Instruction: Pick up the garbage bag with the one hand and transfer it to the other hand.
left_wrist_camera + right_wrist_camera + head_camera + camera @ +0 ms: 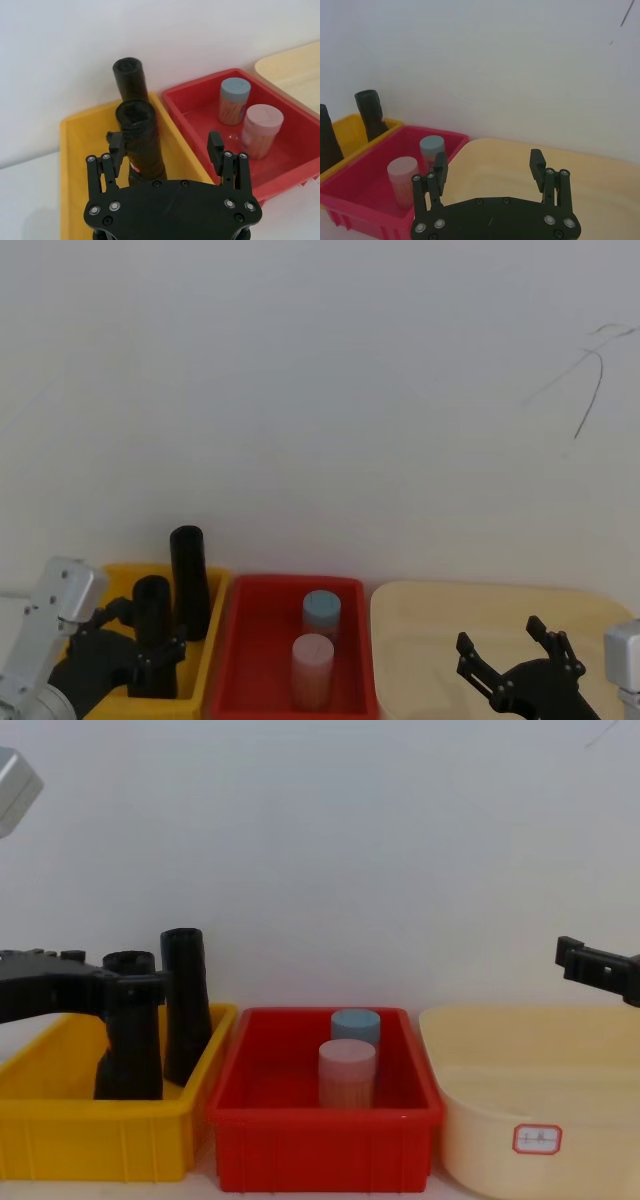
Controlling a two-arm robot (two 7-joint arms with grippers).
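Left gripper (165, 144) is down at the yellow bin (80, 150) on the robot's left, jaws spread wide, nothing clamped. The garbage bag (141, 142) stands roughly upright in that bin: thick, wrinkled black roll, open end up, with a bit of red-and-white label low on its side.

The bag sits inside the jaw gap but off-centre. One finger (117, 145) is right at its side; contact can't be confirmed. The other finger is well apart from it, out over the edge between the yellow bin and the red bin (320, 1145). In the chest view the fingers are level with the bag's upper part, just under its rim.

The slimmer smooth black roll (131, 80) stands just beside the bag, farther from the gripper, leaning away from the bin wall nearest the red bin, and pokes up higher than the bag.

The red bin in the middle holds two upright canisters, the blue-lidded one (234, 100) behind the pink-lidded one (261, 130).

Right gripper (488, 160) hangs over the beige tub (530, 1080) on the robot's right, fingers apart, empty, well away from the bag.
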